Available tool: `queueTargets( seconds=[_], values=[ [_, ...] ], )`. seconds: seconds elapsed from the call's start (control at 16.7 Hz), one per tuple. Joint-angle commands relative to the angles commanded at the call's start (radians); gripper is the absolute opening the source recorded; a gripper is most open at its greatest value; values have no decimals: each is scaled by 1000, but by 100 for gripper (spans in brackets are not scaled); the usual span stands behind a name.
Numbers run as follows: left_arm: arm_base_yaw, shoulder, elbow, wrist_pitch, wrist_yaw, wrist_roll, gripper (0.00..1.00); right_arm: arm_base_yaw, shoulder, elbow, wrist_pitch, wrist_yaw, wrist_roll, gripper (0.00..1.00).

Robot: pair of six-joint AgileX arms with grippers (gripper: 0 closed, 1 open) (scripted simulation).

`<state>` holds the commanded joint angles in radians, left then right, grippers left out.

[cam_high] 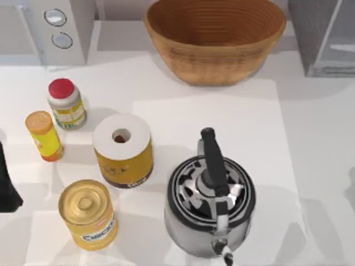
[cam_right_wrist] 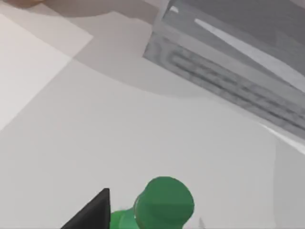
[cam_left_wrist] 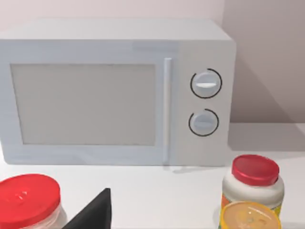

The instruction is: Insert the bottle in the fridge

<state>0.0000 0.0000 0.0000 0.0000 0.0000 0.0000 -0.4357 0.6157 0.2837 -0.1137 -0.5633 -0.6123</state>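
The bottle has a round green cap and green body, close to the right end effector, whose grip I cannot tell; the dark grey fridge stands beyond.

The kettle is polished, mirror-bright metal with a matt black handle. The basket looks like coiled, rough wicker. The can has a glossy golden metal lid. The bottle has a smooth green plastic cap. The fridge looks matt grey.
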Motion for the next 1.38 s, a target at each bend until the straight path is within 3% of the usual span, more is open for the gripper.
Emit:
queueTargets(
  seconds=[0.36, 0.6, 0.9, 1.38],
  values=[
    [0, 0, 0, 0, 0, 0, 100, -260, 571, 161, -197, -451, -557, 100],
    [0, 0, 0, 0, 0, 0, 100, -358, 864, 220, -348, -640, -874, 100],
    [0, 0, 0, 0, 0, 0, 100, -399, 1025, 249, -467, -705, -1085, 100],
    [0, 0, 0, 0, 0, 0, 100, -388, 1023, 245, -444, -706, -1061, 100]
  ],
)
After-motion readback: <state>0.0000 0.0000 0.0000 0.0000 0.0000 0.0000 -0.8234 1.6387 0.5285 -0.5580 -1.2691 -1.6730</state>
